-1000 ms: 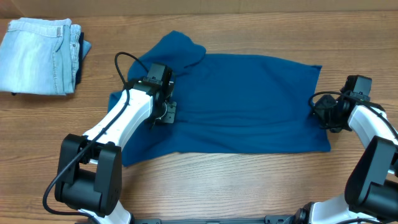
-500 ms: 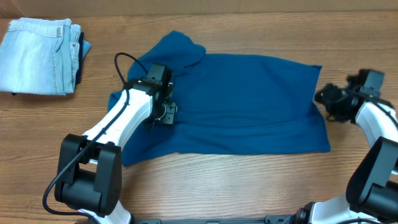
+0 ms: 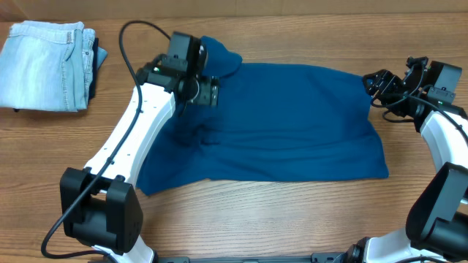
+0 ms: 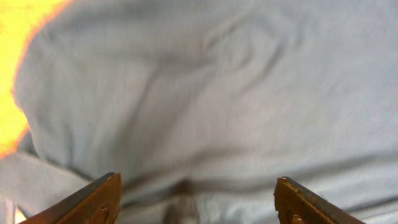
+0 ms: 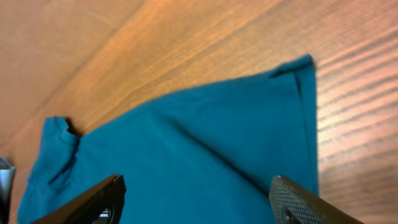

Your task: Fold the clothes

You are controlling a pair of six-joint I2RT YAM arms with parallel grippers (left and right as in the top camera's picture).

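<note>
Shirt (image 3: 292, 124) lies flat mid-table (image 3: 241, 212), spread left to right. Left gripper (image 4: 196, 202) is over its far-left end, right gripper (image 5: 196, 199) over the far-right corner. Both are wide, holding nothing. You look between folds. Next, pinch both far corners and bring them near.

no legible text, no labels or brands, no numbers or signs
</note>
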